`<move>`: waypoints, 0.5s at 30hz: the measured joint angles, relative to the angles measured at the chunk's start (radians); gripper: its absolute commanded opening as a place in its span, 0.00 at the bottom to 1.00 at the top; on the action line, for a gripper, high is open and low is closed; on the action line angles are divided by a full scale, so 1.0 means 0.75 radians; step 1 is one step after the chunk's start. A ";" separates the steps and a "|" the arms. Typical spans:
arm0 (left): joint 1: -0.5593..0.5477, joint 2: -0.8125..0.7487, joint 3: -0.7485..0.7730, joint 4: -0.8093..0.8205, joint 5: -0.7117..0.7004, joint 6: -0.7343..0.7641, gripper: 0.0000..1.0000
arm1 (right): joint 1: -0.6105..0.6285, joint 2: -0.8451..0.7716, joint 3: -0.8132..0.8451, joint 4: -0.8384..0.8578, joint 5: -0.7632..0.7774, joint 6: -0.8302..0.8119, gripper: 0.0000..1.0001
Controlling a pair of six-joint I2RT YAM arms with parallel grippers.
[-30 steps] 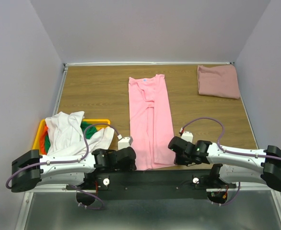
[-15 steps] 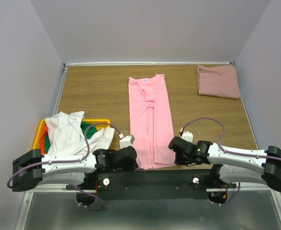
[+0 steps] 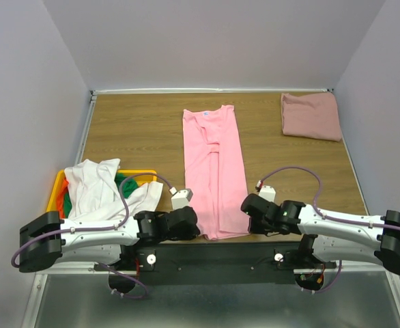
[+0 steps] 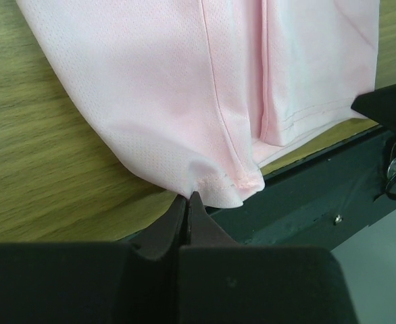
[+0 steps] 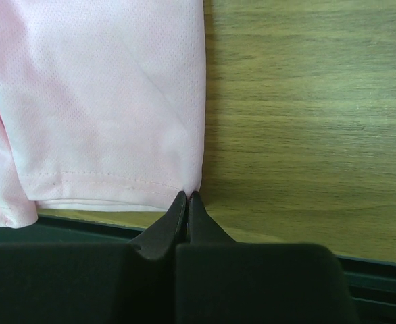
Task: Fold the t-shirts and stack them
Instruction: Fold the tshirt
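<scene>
Fold step: left claw (image 4: pixel 188 202) and right claw (image 5: pixel 186 199) pinch lower hem corners of pink t-shirt (image 3: pixel 213 164); next, probably lift toward collar.

From above I lose both sets of fingertips; the wrists cover them and the near corners of the pink t-shirt (image 3: pixel 213 171); on the wrist cameras the left gripper (image 4: pixel 188 199) and right gripper (image 5: pixel 186 197) meet the hem with tips pressed together, but whether cloth is pinched I can't tell, and the shirt runs off the top edge. The white t-shirt (image 3: pixel 94 188) buries most of the green t-shirt (image 3: pixel 127 181), orange t-shirt (image 3: pixel 63 190) and yellow bin (image 3: pixel 145 172); the neck label (image 3: pixel 207 115) is too small to read.
</scene>
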 measured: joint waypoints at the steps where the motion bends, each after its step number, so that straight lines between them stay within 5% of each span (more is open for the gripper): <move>1: 0.000 -0.003 0.000 -0.003 -0.005 -0.004 0.00 | 0.000 0.001 0.004 -0.001 0.004 -0.005 0.01; 15: -0.001 -0.096 0.000 -0.021 -0.105 -0.028 0.00 | 0.001 0.105 0.200 -0.025 0.138 -0.075 0.00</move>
